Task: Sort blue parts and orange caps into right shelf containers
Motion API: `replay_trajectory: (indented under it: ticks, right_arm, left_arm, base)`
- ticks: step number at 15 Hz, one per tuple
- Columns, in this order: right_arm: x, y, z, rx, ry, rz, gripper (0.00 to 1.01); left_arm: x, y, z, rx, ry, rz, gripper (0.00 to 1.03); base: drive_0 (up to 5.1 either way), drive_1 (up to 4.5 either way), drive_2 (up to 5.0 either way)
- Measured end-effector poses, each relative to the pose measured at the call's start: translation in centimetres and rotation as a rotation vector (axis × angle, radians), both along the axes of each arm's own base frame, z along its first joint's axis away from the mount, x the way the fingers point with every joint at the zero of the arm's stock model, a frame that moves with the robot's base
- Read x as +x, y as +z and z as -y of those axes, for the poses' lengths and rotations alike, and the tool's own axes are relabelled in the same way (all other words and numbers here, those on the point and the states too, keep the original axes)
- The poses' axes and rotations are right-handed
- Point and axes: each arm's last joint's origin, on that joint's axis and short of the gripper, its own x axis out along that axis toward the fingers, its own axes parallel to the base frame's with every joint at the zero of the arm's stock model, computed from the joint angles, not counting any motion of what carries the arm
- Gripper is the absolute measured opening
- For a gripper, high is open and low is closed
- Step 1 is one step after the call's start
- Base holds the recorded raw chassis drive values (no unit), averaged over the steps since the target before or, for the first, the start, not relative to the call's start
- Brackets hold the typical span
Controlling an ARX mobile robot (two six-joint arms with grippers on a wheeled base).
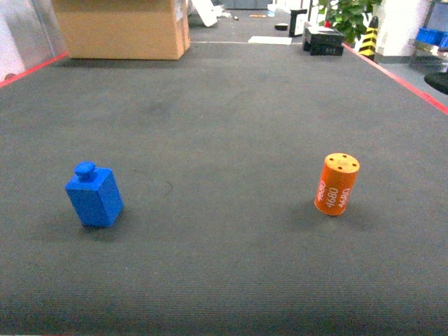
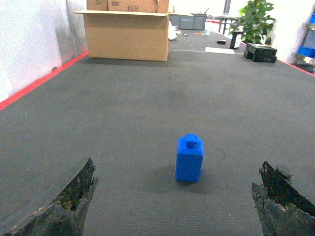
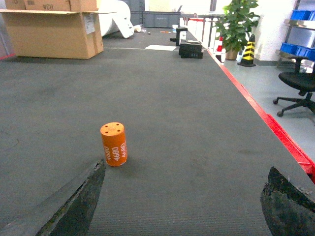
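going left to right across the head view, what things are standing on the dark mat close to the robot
Blue plastic block with a round knob on top → orange cylindrical cap printed 4680 in white. Both stand upright on the dark grey ribbed mat, far apart, neither touched by a pincer.

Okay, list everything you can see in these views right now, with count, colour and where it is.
Blue block-shaped plastic part with a knob on top: one, blue, upright on the dark floor mat, left.
Orange cylindrical cap printed 4680: one, orange, upright on the mat, right.
Cardboard boxes: several, brown, far left.
Potted plant: one, green, far right.
Black office chair: one, right of the red border.
Left tool: open, in front of the blue part.
Right tool: open, in front of the cap.
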Motion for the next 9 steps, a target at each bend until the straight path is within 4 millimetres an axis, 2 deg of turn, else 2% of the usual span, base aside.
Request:
replay_trajectory:
  ticks: [9]
  right_arm:
    - [0.0,0.0,0.0,0.0,0.0,0.0,0.98]
  left_arm:
    - [0.0,0.0,0.0,0.0,0.0,0.0,0.98]
  base:
    - [0.0,0.0,0.0]
